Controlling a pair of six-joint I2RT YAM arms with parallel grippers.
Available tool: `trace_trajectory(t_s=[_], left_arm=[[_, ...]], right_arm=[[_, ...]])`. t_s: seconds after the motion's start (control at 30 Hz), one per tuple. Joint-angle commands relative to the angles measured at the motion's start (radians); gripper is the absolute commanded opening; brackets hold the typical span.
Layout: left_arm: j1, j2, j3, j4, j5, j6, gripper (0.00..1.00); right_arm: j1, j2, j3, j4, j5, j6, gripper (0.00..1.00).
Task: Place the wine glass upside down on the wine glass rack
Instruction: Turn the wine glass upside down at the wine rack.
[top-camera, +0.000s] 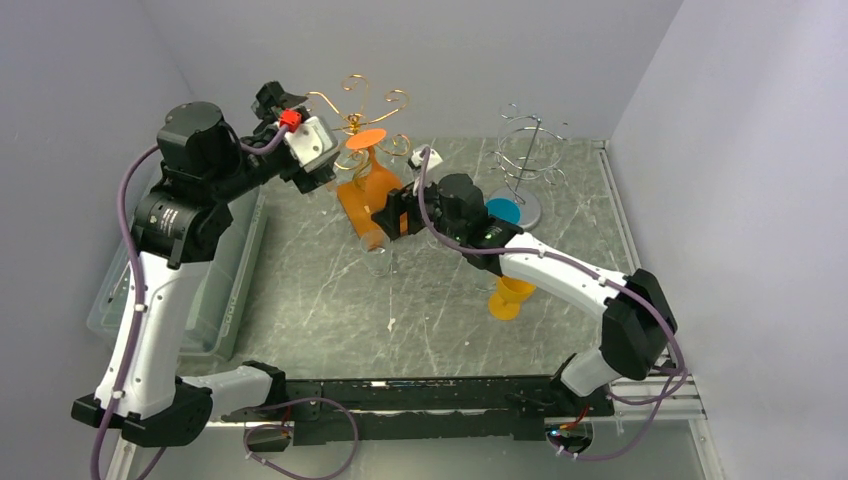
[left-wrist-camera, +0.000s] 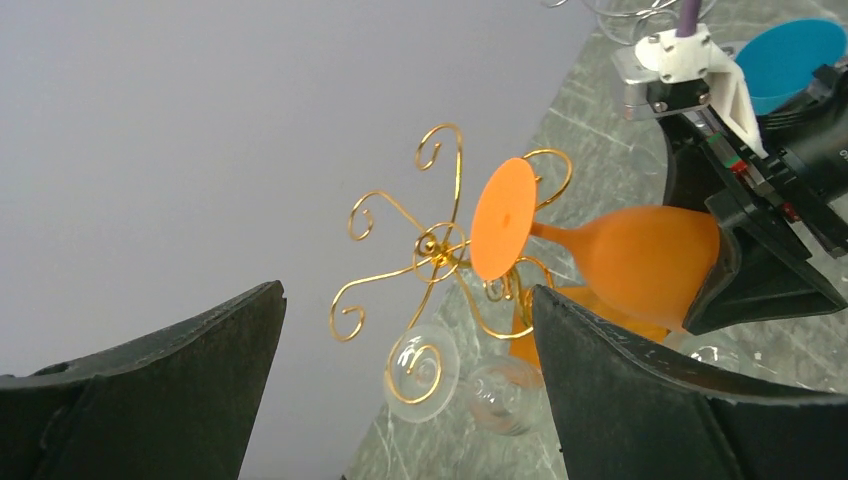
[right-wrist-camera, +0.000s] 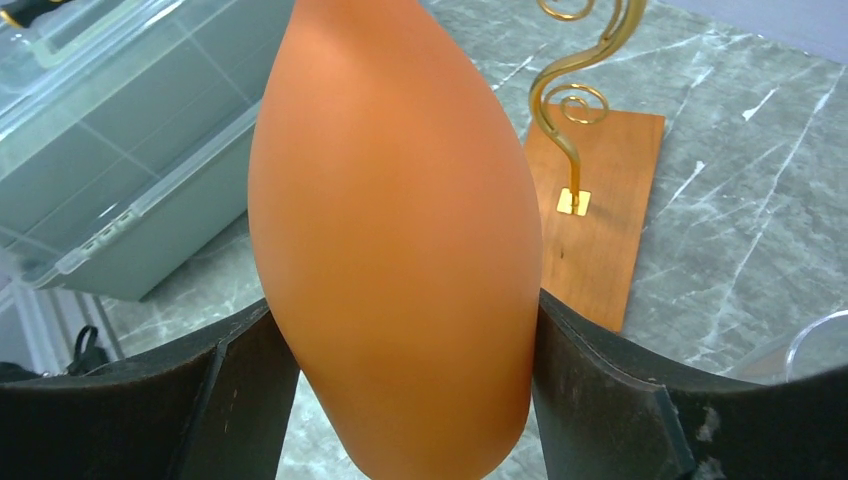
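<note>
Your jaws clasp the orange wine glass (right-wrist-camera: 395, 240) by its bowl; at the back, left of centre, the gold rack (right-wrist-camera: 573, 110) stands on the desk (right-wrist-camera: 745, 190).

In my right wrist view the top edge cuts off the stem and foot of the orange wine glass (right-wrist-camera: 400, 250) and most of the gold rack (right-wrist-camera: 573, 202), and a clear rim (right-wrist-camera: 822, 340) at right is unidentifiable.

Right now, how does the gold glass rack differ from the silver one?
The gold rack has curled scroll arms; the silver rack has plainer wire loops. The gold rack stands on a rectangular wooden base, the silver rack on a round grey base. The gold rack is further left, the silver rack further right. Both are upright wire stands on the marble table.
</note>
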Motion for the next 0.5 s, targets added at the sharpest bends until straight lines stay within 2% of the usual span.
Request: trace_trajectory(t_s=[0.0,0.2,0.47], left_arm=[[-0.002,0.001,0.037,-0.025,-0.096,-0.067,0.99],[-0.003,0.005,0.052,-0.044,-0.118,-0.116,0.99],[-0.003,-0.004,0.031,-0.052,-0.140,-0.102,0.99]], right_arm=[[-0.009,0.024,0.031,0.092,0.019,-0.007,0.75],[-0.008,0.077,0.049,0.114,0.019,-0.006,0.75],[-0.008,0.136,0.080,0.150,0.010,0.010,0.74]])
